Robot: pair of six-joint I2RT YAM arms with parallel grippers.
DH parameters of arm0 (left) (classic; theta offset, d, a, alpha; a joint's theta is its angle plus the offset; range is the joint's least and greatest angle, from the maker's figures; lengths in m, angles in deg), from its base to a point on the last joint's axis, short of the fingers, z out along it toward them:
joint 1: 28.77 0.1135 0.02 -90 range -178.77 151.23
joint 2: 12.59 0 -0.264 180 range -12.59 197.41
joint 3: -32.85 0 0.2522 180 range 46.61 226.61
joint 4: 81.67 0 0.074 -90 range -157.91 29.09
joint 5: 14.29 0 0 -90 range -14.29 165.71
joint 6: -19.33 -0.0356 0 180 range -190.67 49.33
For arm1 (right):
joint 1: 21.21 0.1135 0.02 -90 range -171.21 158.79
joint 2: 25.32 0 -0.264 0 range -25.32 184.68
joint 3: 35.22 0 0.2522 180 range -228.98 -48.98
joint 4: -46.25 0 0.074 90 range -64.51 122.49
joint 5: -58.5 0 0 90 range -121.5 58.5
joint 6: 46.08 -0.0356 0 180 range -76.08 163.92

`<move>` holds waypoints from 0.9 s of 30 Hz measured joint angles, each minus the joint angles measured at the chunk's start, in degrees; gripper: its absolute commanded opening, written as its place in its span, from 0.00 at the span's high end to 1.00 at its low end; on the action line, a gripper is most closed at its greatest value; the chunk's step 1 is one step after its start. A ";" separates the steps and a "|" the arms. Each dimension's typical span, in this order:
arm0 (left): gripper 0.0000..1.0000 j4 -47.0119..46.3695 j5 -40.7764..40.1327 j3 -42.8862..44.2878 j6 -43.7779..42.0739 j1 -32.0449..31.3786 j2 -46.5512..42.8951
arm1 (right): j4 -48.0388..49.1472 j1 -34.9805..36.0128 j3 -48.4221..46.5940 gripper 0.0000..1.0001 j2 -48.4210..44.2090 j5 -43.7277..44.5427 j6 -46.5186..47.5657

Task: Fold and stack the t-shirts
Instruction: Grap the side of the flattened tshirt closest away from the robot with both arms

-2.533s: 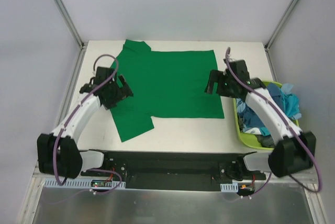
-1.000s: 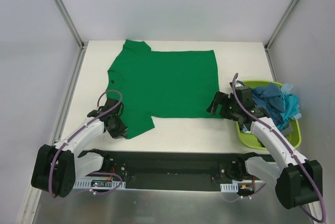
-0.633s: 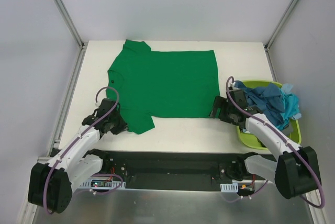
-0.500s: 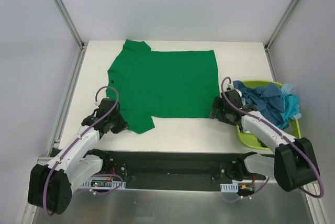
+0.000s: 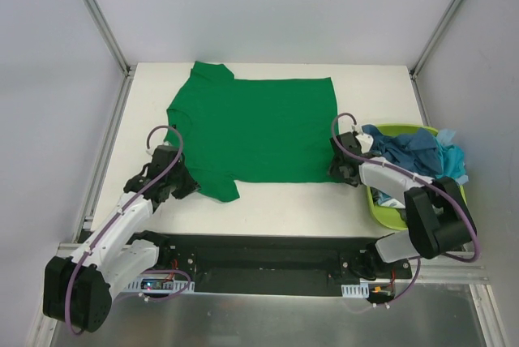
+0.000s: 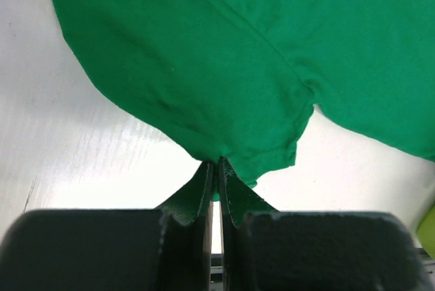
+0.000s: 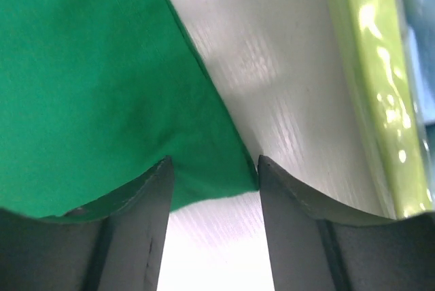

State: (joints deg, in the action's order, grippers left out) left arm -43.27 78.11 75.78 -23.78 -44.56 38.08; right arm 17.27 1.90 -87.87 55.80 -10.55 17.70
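Nearly flat green t-shirt point(image 5: 259, 128), left hand point(image 6: 216, 164) clenched on its sleeve point(image 6: 190, 87), right hand point(image 7: 214, 165) spread, seemingly astride hem corner point(image 7: 228, 181).

Bright even light, soft shadows, table glare, blurred wrist-view foregrounds

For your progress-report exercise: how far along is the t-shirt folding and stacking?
Done: the green t-shirt lies spread flat on the table. In hand: the left tool is shut on its near sleeve, and the right tool is open around its near hem corner. Left: no fold made, nothing stacked, and the blue t-shirts sit crumpled in the lime-green basket.
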 measured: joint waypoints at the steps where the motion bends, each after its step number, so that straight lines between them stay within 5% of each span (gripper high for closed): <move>1: 1.00 -0.02 -0.04 0.42 -0.04 0.00 0.04 | 0.15 0.00 -0.83 0.51 1.03 0.24 0.04; 5: 1.00 -0.07 -0.15 1.86 -0.44 0.00 0.79 | 0.59 -0.02 -2.95 0.74 3.58 0.52 0.07; 12: 1.00 2.58 -0.52 2.19 0.94 0.00 -2.95 | -0.52 -0.02 -3.28 0.92 3.54 -0.28 -0.13; 27: 1.00 22.67 0.61 -0.24 6.51 -0.02 -29.05 | -10.78 2.14 6.08 0.94 -14.25 -11.08 1.49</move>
State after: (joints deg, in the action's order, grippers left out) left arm -20.60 78.72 75.54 -17.26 -44.59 9.04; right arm 6.49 4.05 -81.80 41.55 -21.63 19.19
